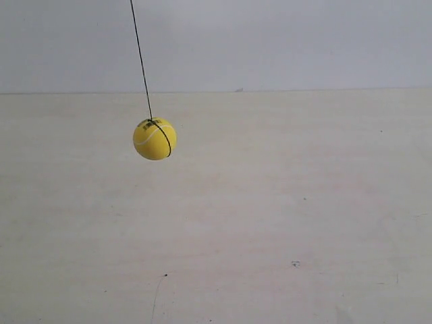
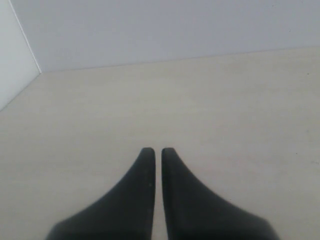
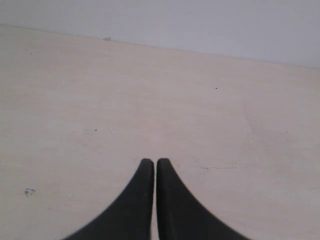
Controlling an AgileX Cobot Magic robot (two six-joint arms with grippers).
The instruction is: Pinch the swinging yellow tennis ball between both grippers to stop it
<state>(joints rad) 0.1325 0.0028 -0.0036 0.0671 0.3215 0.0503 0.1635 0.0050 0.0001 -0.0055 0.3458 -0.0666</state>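
Ball [image 1: 154, 138] hangs from thin black string [image 1: 140, 61]

Print on the yellow tennis ball [image 1: 154, 138] is unreadable; string [image 1: 141, 61] cropped above.

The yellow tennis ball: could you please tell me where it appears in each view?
Exterior view: yellow tennis ball hangs left of centre on its black string.
Left wrist view: not in it.
Right wrist view: not in it.
Shared landmark: the pale table meeting the white wall.
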